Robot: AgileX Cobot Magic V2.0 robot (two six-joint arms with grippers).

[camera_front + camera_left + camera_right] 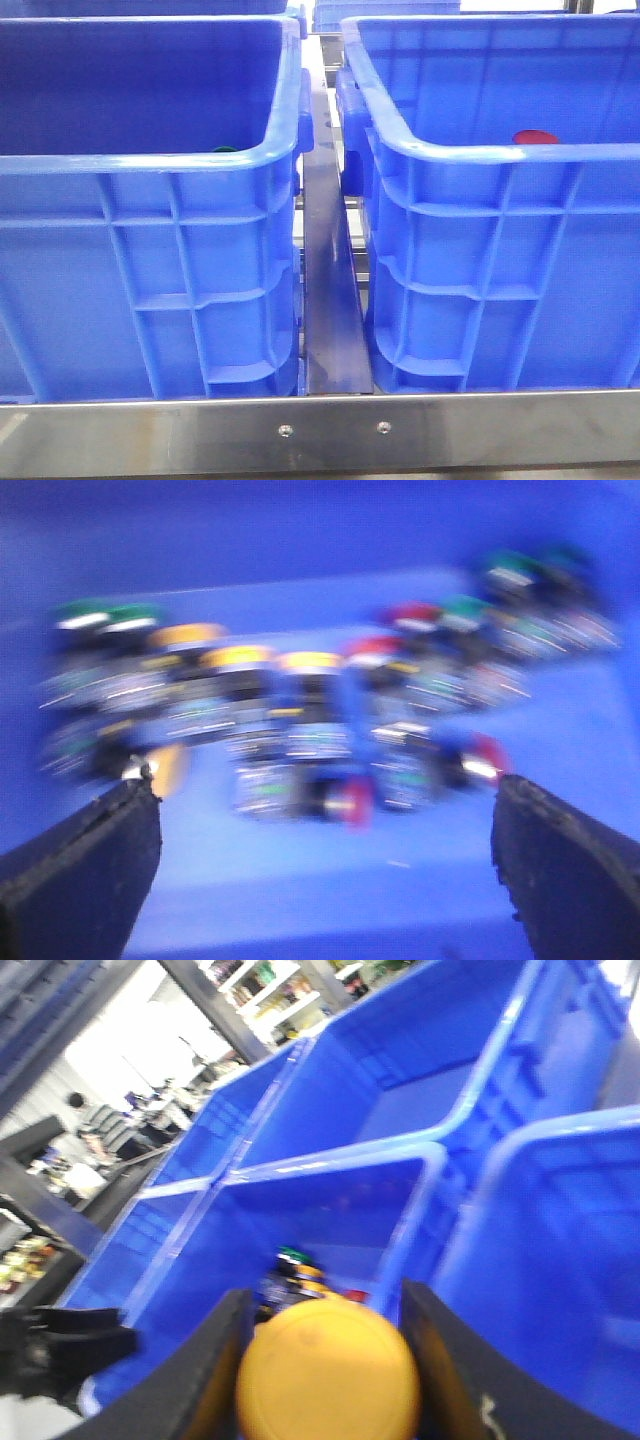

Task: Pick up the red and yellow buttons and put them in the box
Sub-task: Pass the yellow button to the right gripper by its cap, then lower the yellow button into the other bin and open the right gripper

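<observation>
Two deep blue plastic crates fill the front view, ribbed on their outer walls with thick rolled rims, standing on a brushed metal frame. The left crate shows a sliver of dark green button just over its near rim; the right crate shows a red button peeking above its rim.

In the left wrist view, the left gripper hangs with its black fingers spread wide over a blurred heap of buttons, yellow, red and green caps on metallic bodies, lying on the blue floor.

The right gripper pinches an orange-yellow button, a smooth, round, domed cap facing the camera, held above the crates.
</observation>
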